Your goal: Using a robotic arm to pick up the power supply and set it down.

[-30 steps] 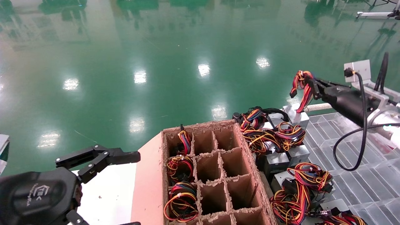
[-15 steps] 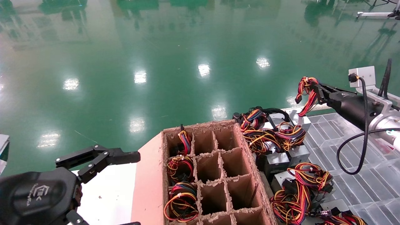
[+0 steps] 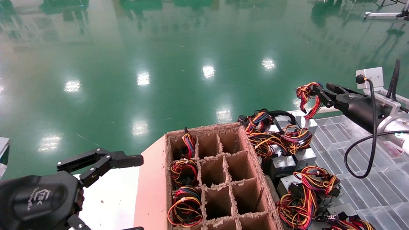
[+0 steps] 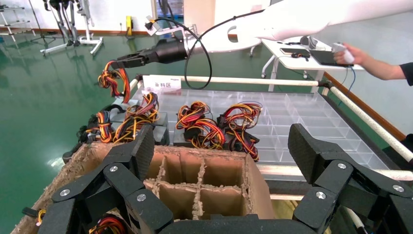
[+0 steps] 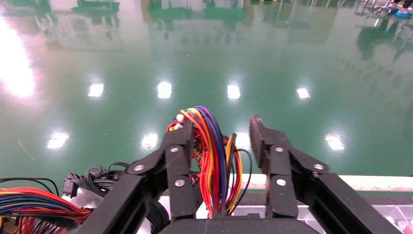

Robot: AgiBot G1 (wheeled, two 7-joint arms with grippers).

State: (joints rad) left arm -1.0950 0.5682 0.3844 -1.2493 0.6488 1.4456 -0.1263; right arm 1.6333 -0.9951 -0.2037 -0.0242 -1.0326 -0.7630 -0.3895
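The power supply (image 3: 303, 118) is a small silver box resting at the far end of a row of like boxes. Its mostly red wire bundle (image 3: 306, 95) stands up from it. My right gripper (image 3: 321, 90) hovers just above the box. Its fingers are open around the bundle (image 5: 209, 161), which leans on one finger (image 5: 179, 161) and stands off the other. The left wrist view shows this gripper (image 4: 127, 59) with the wires (image 4: 113, 78) hanging below it. My left gripper (image 3: 139, 194) is parked low at the near left. It is open (image 4: 222, 141) and holds nothing.
A brown cardboard divider box (image 3: 220, 150) sits in front, with wire coils in its left cells. Other grey supplies with coiled wires (image 3: 281, 137) lie beside it on a clear plastic grid tray (image 3: 367, 185). A white rail (image 4: 253, 81) bounds the tray's far side. The green floor lies beyond.
My right gripper stayed about where it was. Its fingers have opened and the wire bundle has sagged lower over the box. The left arm has not moved.
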